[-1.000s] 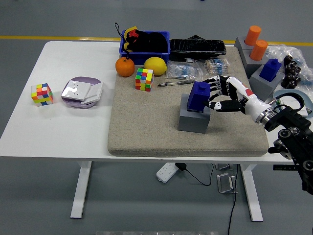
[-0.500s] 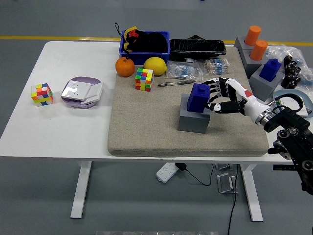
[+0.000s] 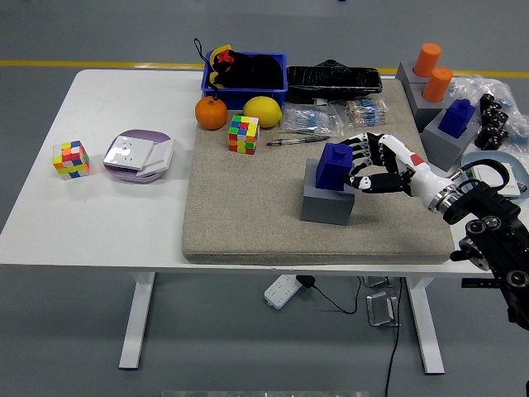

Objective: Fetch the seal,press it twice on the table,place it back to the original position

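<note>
The blue seal (image 3: 334, 165) stands upright in its grey block holder (image 3: 327, 205) at the middle of the beige mat (image 3: 248, 215). My right hand (image 3: 369, 165) is just right of the seal, with the fingers mostly closed and curved toward it. The fingertips are at the seal's right side and hold it. The right arm comes in from the right edge. My left hand is out of view.
A second blue seal (image 3: 456, 117) on a grey block and two orange cylinders (image 3: 428, 59) stand at the back right. A colour cube (image 3: 244, 134), orange (image 3: 211, 113), lemon (image 3: 263, 111), pen (image 3: 297, 141) and blue bin (image 3: 245, 70) lie behind. Another cube (image 3: 71, 159) and a purple-white object (image 3: 139, 155) sit left.
My right hand has moved down a little beside the seal. The seal sits slightly lower in its holder.
</note>
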Robot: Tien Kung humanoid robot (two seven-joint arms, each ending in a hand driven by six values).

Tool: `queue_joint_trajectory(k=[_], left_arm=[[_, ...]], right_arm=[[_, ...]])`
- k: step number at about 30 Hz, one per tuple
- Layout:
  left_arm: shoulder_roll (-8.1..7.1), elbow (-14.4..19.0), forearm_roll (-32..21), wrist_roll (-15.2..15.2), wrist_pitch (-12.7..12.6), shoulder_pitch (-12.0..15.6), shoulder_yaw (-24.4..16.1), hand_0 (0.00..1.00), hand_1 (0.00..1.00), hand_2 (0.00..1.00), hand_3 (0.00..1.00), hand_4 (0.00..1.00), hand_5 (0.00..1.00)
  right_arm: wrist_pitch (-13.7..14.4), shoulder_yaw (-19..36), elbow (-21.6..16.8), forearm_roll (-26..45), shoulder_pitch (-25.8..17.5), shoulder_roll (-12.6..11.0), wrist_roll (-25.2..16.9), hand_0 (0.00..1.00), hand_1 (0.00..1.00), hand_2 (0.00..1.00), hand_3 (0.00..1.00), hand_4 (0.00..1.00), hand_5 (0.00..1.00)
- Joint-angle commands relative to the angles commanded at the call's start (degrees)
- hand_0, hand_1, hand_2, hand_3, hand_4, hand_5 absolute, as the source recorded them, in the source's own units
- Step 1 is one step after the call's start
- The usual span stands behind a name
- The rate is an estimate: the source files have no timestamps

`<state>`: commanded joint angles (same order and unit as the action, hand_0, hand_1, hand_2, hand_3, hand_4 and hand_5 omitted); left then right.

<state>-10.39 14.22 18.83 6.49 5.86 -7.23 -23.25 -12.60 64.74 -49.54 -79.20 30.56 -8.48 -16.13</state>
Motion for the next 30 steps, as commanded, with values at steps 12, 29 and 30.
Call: queue_joint_trajectory(k=[12, 29, 30], left_arm=[[0.10, 0.01, 0.08, 0.00, 0.01, 0.03, -0.16, 0.817, 0.816, 0.789, 0.836, 0.801, 0.410], [0.09, -0.02, 0.08, -0.02, 0.08, 0.02, -0.26, 0.817, 0.816, 0.787, 0.836, 0.801, 0.410], [0.10, -0.03, 0.05, -0.03, 0.08, 0.05, -0.28, 0.817, 0.816, 0.787, 0.836, 0.801, 0.410]], right_arm=[[0.03, -0.36, 0.50, -0.09, 0.21, 0.09, -0.22, 0.484, 0.377, 0.382, 0.416, 0.714, 0.002], [-0.87, 1.29, -1.39, -2.88, 0.48, -1.03, -0.15, 0.485, 0.377, 0.382, 0.415, 0.718, 0.002], [-0.97, 1.32, -1.53, -3.18, 0.45, -1.07, -0.11, 0.485, 0.377, 0.382, 0.415, 0.718, 0.002]])
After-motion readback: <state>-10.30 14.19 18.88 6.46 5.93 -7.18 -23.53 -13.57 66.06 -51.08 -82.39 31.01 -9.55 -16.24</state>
